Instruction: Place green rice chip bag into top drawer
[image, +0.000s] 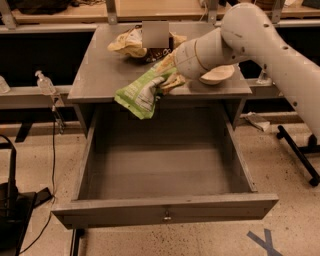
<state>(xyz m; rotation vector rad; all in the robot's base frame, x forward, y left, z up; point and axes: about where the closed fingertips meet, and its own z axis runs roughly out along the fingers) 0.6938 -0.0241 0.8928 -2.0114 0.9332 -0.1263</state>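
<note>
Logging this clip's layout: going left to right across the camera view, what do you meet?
Clear bottle, green chip bag, gripper clamped on the bag's upper end over the desk, pale bowl.
</note>
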